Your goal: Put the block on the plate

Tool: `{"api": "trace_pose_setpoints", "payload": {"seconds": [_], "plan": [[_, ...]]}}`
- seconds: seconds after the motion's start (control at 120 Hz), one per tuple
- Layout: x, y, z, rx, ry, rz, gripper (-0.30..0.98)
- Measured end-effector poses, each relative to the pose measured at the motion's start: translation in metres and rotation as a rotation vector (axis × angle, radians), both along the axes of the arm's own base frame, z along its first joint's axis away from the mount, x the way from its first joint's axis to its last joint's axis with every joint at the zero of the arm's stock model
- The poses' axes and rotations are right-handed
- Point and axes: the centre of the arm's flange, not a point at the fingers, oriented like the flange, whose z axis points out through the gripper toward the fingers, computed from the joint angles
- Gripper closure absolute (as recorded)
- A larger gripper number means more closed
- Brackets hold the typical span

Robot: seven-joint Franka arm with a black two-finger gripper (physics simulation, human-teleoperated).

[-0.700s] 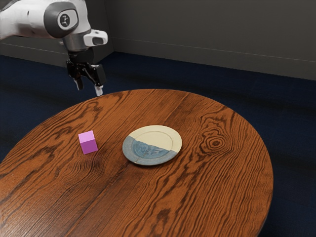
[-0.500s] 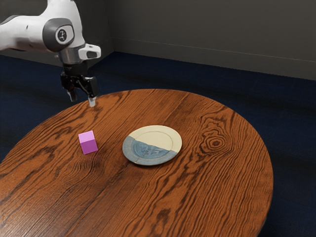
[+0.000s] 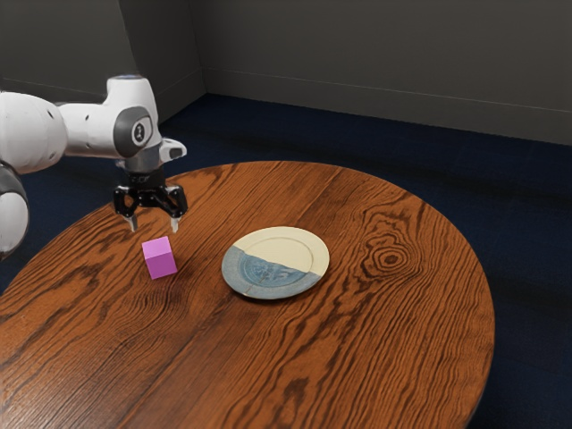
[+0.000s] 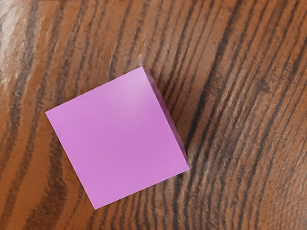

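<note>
Two jaws on the black gripper (image 3: 155, 227), spread wide open, tips pointing down, one towards the exterior view's left, the other towards its right. Poised just above the pink block (image 3: 159, 257), a little to its far side in the exterior view. Seen from overhead in the wrist view: a broad, smooth top face, paler near one corner, edges slanting across the picture, with a thin strip of darker side along one edge. Set down flat on the desk (image 3: 375, 357), lilac-pink on top and deeper magenta on the side facing the exterior camera.

Farther out, towards the exterior view's right: the round plate (image 3: 288, 245), apart from the block, likewise resting on the desk. Cream over the far part, blue-grey over the near part, split along a jagged line. Beneath both, reddish-brown wood with a curved edge, dark wavy grain and a swirling knot (image 3: 391, 259) past the plate. Above the jaws and reaching in from the exterior view's left: the white arm (image 3: 88, 130), with grey at the joints. Beyond the desk's edge, dark blue floor (image 3: 402, 152) and grey walls (image 3: 375, 63) meeting in a corner.
</note>
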Motion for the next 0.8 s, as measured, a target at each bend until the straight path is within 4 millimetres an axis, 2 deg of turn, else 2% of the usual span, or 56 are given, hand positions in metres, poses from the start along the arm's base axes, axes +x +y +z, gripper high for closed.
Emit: {"api": "trace_pose_setpoints", "payload": {"seconds": [0.242,0.408,0.642,0.8], "plan": [[0.012,0.022,-0.047,0.031,-0.049,0.239,0.00],[0.011,0.043,-0.062,0.053,-0.085,0.364,0.00],[0.016,0.047,-0.091,0.084,-0.112,0.451,0.00],[0.007,0.043,-0.104,0.085,-0.097,0.495,0.00]]}}
